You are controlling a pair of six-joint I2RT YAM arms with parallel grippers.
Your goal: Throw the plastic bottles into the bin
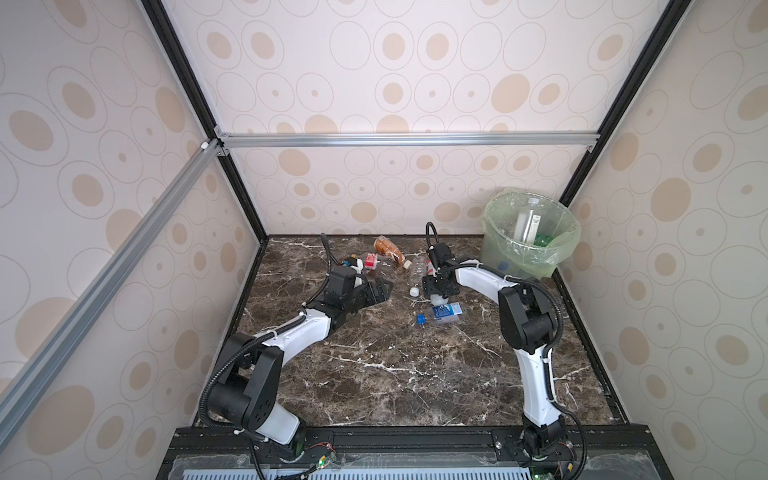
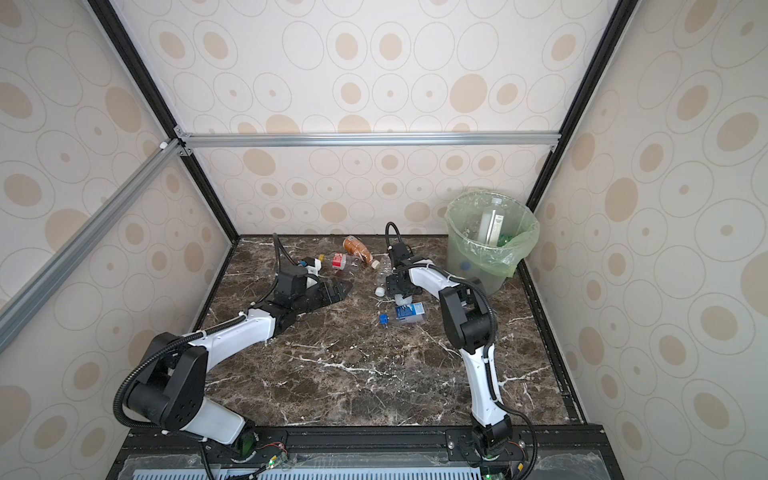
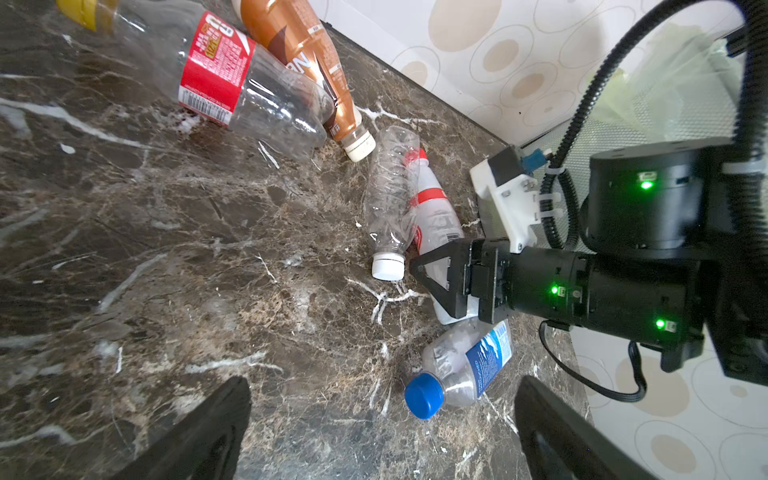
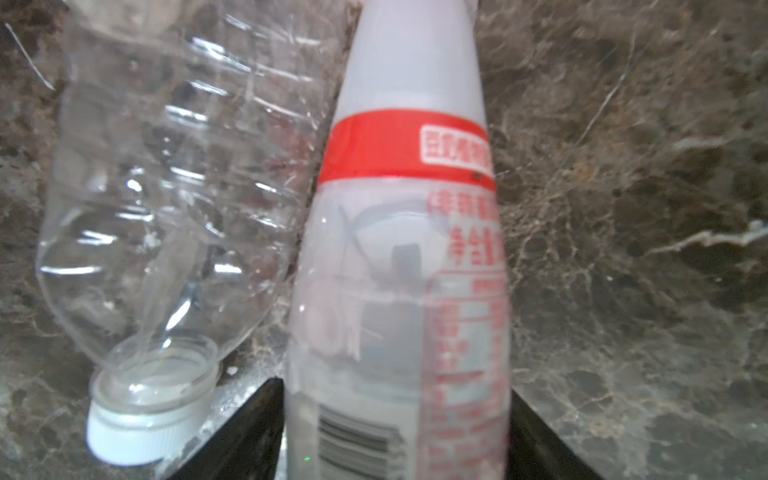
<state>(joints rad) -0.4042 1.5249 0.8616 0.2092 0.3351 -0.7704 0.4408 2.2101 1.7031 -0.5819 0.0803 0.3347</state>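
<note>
**Bin** (image 1: pixel 496 249): stands at the far right corner of the worktop (image 1: pixel 374 374), pale green liner folded over the rim.
- Contents seen: one tall clear bottle (image 1: pixel 528 222) leaning upright inside; a green item (image 1: pixel 542 240) beside it, probably another bottle; a blue cap (image 1: pixel 503 266) showing dimly through the wall. Anything deeper is hidden.

**Plastic bottles left on the worktop**: five, all lying down in the far middle.
1. Brown-labelled bottle (image 3: pixel 299 45), cream cap, nearest the back wall.
2. Red-labelled clear bottle (image 3: pixel 216 70), touching item 1.
3. Crushed clear bottle (image 3: pixel 390 195), white cap, just right of items 1 and 2.
4. White bottle with red band (image 4: pixel 399 249), alongside item 3 and touching it.
5. Blue-labelled bottle (image 3: pixel 473 365), blue cap, just near of item 4.

**Right pincer** (image 1: pixel 437 293): pointed down over item 4, one jaw set against each side of its body in the right wrist view. The bottle lies on the worktop. Whether the jaws merely touch it or clamp it cannot be told.

**Left pincer** (image 1: pixel 379 291): released, jaws spread wide, empty, well above bare worktop left of the bottle group.

**Progress, as judged**: partly done. At least one bottle is binned, likely a few, and five remain. Item 4 looks to be the step in hand. The other four lie untouched, well apart from the bin.
</note>
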